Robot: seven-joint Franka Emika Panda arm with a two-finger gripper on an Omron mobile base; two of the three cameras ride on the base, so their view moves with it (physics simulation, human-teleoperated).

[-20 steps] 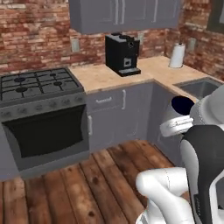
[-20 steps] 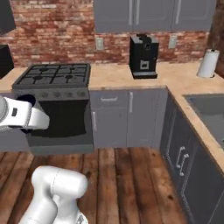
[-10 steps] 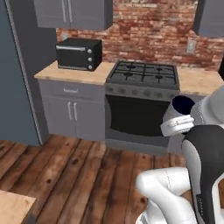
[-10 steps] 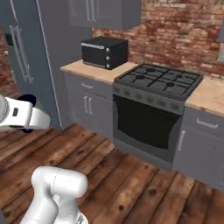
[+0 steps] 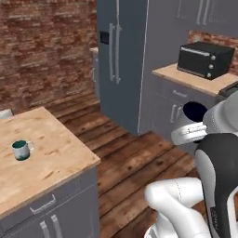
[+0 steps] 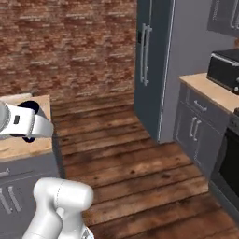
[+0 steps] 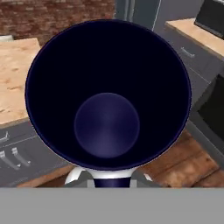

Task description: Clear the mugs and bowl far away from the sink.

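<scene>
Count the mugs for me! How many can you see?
2. The teal mug sits on the wooden island counter. The navy mug is held up by the robot's fingers. More may be hidden.

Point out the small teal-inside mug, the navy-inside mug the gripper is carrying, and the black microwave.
Small teal-inside mug (image 5: 21,149): left base view, outer wall.
Navy-inside mug (image 7: 107,124): hand view, inner bottom.
Black microwave (image 5: 204,60): left base view, front door.

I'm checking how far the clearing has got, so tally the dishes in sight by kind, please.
Mugs, teal inside: 1, the teal mug standing on the wooden island counter.
Mugs, navy inside: 1, the navy mug held in the gripper.
Total: 2
</scene>
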